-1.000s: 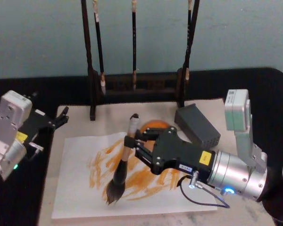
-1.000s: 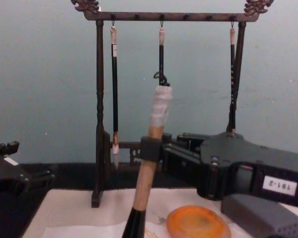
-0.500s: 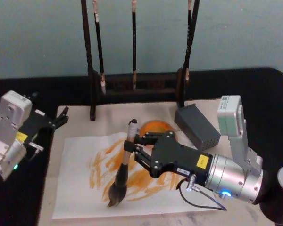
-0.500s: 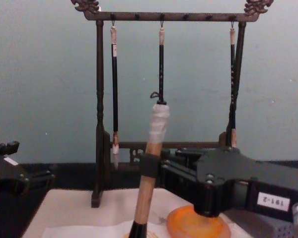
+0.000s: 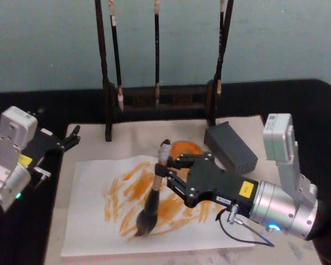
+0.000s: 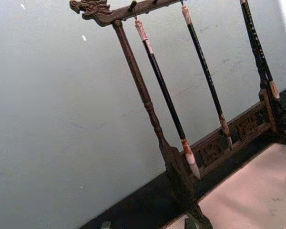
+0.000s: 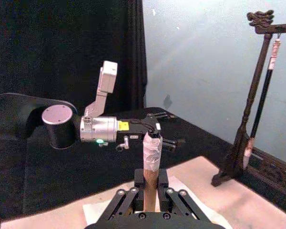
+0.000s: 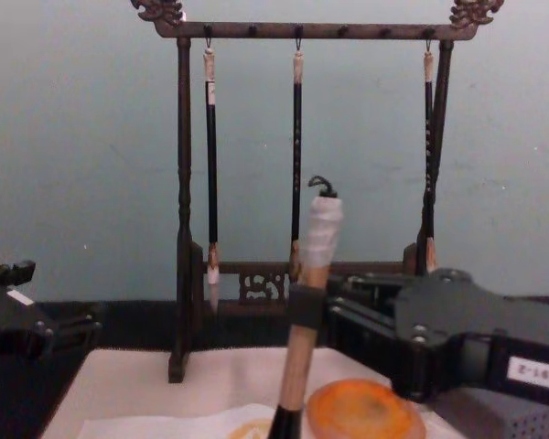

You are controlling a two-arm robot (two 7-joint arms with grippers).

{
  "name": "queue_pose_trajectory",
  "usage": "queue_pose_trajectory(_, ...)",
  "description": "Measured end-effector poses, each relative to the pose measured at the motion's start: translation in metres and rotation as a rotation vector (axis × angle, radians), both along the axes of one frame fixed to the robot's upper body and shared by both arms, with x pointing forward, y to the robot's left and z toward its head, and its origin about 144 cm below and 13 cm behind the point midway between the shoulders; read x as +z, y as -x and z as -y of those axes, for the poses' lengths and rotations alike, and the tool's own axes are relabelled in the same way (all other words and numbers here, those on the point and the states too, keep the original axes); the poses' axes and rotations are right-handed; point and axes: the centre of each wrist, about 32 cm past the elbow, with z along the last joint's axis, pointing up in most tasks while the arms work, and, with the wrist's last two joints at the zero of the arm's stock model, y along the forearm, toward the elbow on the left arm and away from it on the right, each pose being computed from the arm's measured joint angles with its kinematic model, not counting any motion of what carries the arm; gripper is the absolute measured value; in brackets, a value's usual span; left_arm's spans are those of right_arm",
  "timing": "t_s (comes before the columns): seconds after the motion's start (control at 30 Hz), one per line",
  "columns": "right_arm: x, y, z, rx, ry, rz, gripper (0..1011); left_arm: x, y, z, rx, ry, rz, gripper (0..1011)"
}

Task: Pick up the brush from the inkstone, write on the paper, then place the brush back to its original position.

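Right pincer (image 5: 161,171) is out over the middle of the worktop, clamped tight on the pale handle of the brush (image 5: 152,194), about a third of the way down from the wrapped end. The head view gives the working end. The fat dark bristles slant toward the worktop's near edge, and the tip is among the orange strokes on the paper (image 5: 81,234). It looks to be touching the sheet, though I can't swear to it.

The chest view gives the other end instead. The white wrap and its little loop stand up above the clamp, with the handle leaning a touch. The inkstone (image 8: 361,412) sits low just beside the handle, partly tucked under the pincer's body.

From the right wrist view, the handle rises straight between the two fingers, gripped on both sides.

Beyond the handle, over by the worktop's left edge, the left pincer (image 5: 70,138) hangs with its fingers spread and nothing in them.

A grey block (image 5: 230,146) lies behind the right arm, near the inkstone. The beige mat (image 5: 133,138) runs under the paper. The left wrist view looks up at the rack (image 6: 136,81) on the far edge, with three thin brushes (image 6: 164,95) hanging from it.
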Motion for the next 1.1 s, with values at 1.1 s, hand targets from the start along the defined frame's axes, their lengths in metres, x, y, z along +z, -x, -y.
queue_pose_trajectory(1.1, 0.003, 0.015, 0.039, -0.115, 0.041, 0.012, 176, 0.0, 0.0, 0.0, 0.0, 0.0, 0.0, 1001)
